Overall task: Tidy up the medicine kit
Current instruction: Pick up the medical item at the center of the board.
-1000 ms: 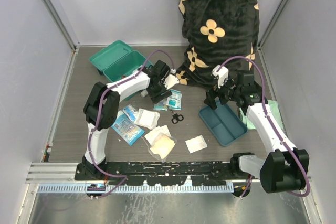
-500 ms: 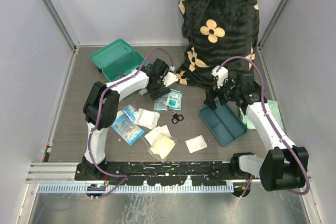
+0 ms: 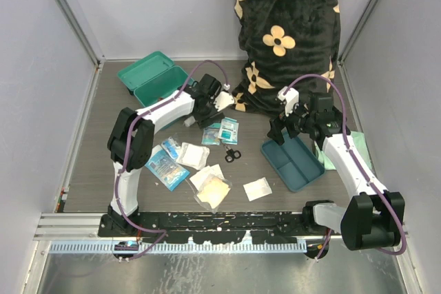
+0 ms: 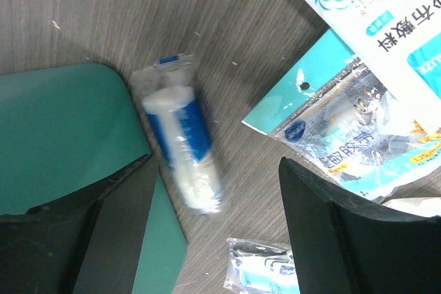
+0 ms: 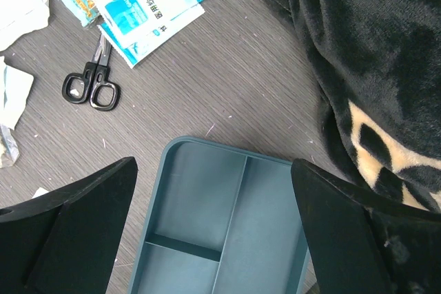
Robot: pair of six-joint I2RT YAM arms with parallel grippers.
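The medicine kit [image 3: 153, 79], a teal-green box, lies open at the back left; its edge [image 4: 62, 135] fills the left of the left wrist view. My left gripper [image 3: 207, 106] hovers open just right of it. Below its spread fingers [image 4: 217, 170] a gauze roll in a blue and white wrapper [image 4: 182, 146] lies on the table beside the kit. My right gripper [image 3: 293, 127] hangs open above the far end of a dark teal divided tray [image 3: 293, 163], whose compartments [image 5: 227, 225] hold nothing. Neither gripper holds anything.
Teal and white packets [image 3: 224, 131] [image 4: 358, 129] and black scissors [image 3: 232, 154] [image 5: 89, 87] lie mid-table. More pouches and white pads [image 3: 186, 163] sit nearer the front. A black plush cloth with tan flowers [image 3: 282, 32] stands at the back. A pale green cloth [image 3: 362, 144] lies right of the tray.
My left gripper has shifted slightly back and left toward the kit. The right arm and the objects on the table have hardly moved.
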